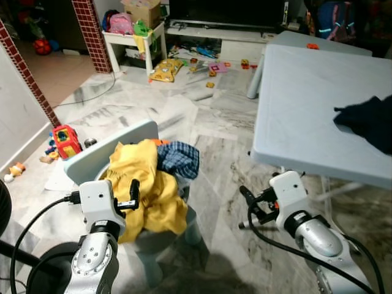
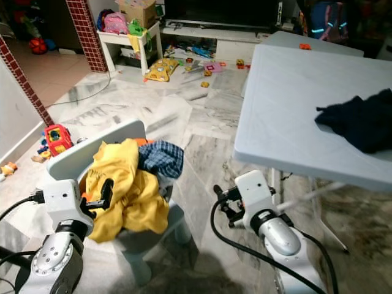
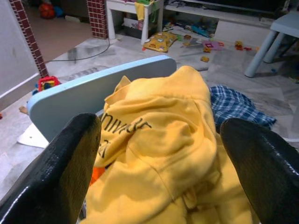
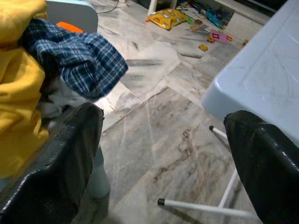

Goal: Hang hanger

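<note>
A small pale-blue chair stands on the floor in front of me, piled with a yellow hoodie and a blue plaid garment. A bit of orange plastic pokes out behind the plaid cloth; I cannot tell what it is. My left gripper is open and low, just in front of the yellow hoodie, with nothing between its fingers. Over the bare floor between chair and table, my right gripper is also open and empty.
A pale-blue plastic table stands at the right with a dark navy garment on it; its thin white legs reach the marble floor. Toys lie at the left, with more clutter by a white shelf at the back.
</note>
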